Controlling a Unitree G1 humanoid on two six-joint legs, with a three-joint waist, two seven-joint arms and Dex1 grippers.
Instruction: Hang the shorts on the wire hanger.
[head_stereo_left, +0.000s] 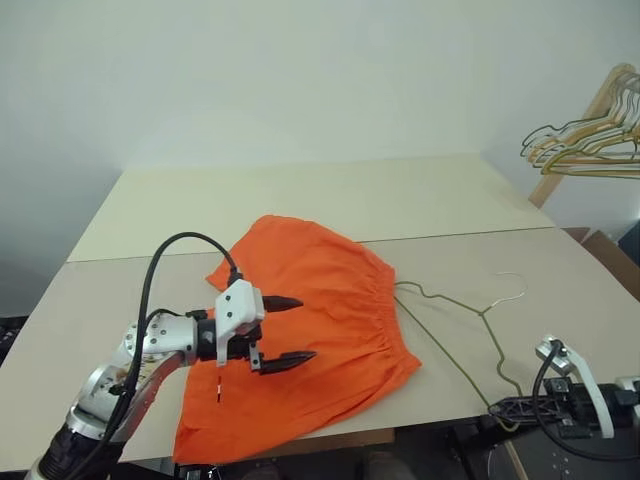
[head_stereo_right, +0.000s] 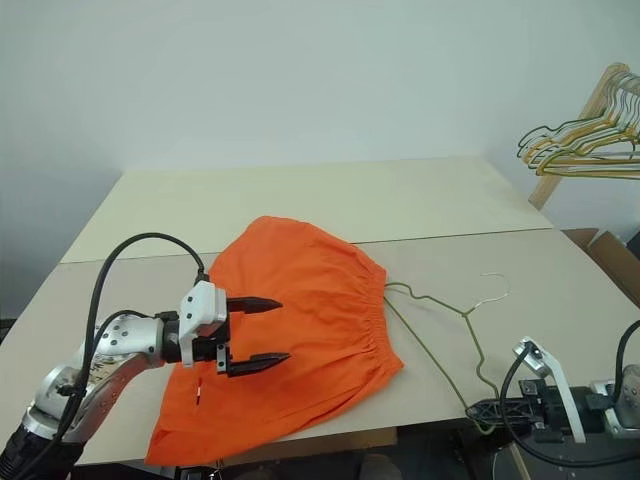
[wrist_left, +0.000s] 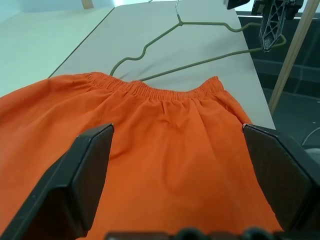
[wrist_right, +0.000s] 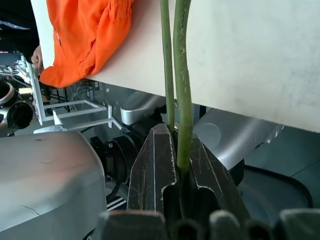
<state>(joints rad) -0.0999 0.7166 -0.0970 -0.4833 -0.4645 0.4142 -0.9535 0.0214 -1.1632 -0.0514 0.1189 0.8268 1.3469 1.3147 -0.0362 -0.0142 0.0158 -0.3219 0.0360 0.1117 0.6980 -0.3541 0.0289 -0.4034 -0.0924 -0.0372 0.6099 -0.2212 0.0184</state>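
R tool (wrist_right: 177, 175) clamped on the wire hanger (head_stereo_left: 455, 330) at its corner, just off the surface's (head_stereo_left: 300, 200) near edge, prob. to steer it. L tool (head_stereo_left: 283, 332) spread wide, hovering over the shorts (head_stereo_left: 330, 320), holding nothing. Shorts lie flat near front edge, hem overhanging; waistband faces hanger, which runs under it, ready for threading.

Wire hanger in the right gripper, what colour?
Greyish-olive wire hanger, clearest in the left wrist view.
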